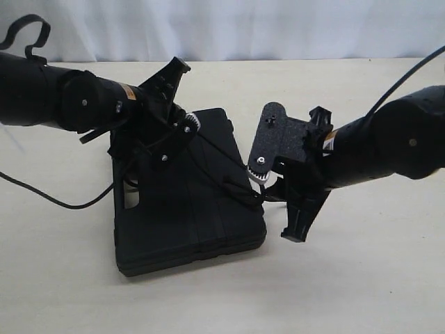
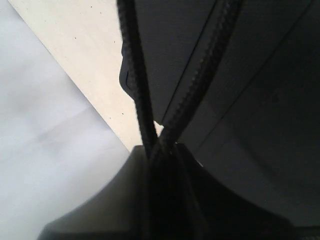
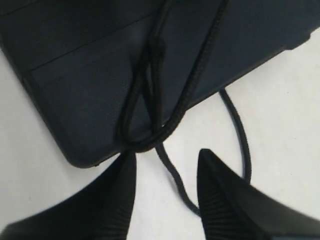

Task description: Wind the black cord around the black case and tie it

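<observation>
The black case lies flat on the table, its handle slot toward the left. The black cord runs slantwise across its lid to the right edge. Two cord strands meet inside my left gripper, which is shut on them above the case's far left part. At the case's edge the cord loop has a strand threaded through it. My right gripper stands open just off that edge, with a loose strand lying on the table between its fingers, untouched.
A thicker robot cable trails over the table at the left, and another rises at the right. A white backdrop closes off the table's far side. Bare cream tabletop lies in front of and to the right of the case.
</observation>
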